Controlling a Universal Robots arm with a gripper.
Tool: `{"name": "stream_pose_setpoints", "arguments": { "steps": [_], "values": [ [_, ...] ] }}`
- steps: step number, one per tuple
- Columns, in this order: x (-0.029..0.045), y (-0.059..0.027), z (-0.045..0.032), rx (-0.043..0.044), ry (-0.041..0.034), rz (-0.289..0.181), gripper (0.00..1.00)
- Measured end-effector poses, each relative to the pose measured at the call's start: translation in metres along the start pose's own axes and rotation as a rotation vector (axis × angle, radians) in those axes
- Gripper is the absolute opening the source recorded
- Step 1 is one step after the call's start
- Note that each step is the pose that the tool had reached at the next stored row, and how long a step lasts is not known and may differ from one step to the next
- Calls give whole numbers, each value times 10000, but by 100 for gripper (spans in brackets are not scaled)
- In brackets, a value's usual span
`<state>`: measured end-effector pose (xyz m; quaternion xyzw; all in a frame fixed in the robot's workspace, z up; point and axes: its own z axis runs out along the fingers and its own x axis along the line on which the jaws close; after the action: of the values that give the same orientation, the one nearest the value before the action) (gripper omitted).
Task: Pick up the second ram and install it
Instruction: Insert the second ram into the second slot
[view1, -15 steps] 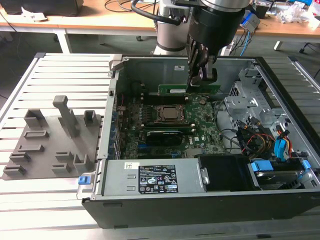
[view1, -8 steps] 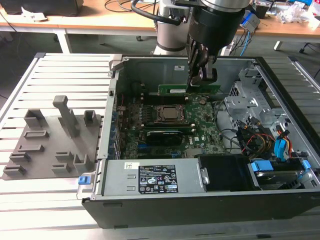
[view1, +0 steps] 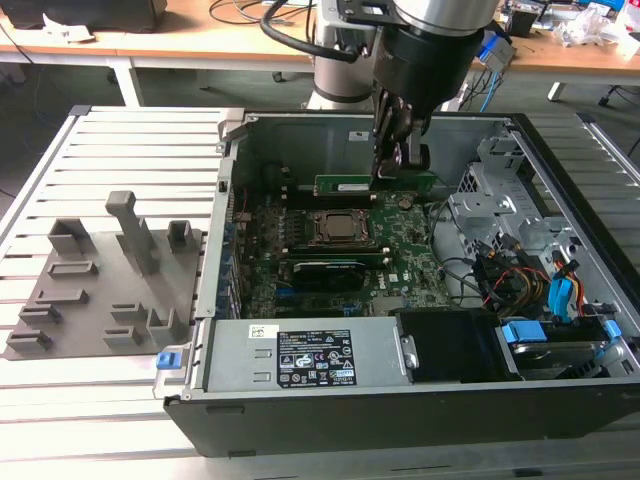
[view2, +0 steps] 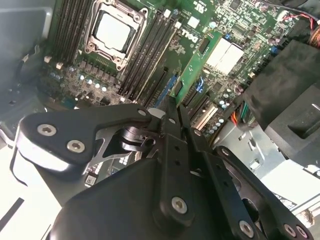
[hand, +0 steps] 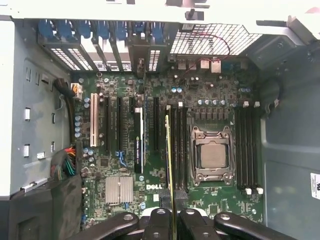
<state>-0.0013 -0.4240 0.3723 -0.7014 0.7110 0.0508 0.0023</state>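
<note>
Hand closed on memory stick, fingers clamping flat faces. Stick stands on edge over black slots just beside processor socket, inside computer case. Seating unclear. Likely light, stiff, fragile: hold faces or edges, spare contacts.

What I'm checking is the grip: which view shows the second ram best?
The second wrist view: the second ram appears close, the gripper shut on it. The exterior view shows its long face, smaller; the first wrist view, its thin edge.
</note>
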Motion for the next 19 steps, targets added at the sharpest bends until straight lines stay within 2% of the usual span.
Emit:
{"name": "stream_pose_setpoints", "arguments": {
  "steps": [9,19],
  "values": [
    [15,-14,206,0,1,0,14],
    [25,-23,335,1,1,0,14]
  ]
}}
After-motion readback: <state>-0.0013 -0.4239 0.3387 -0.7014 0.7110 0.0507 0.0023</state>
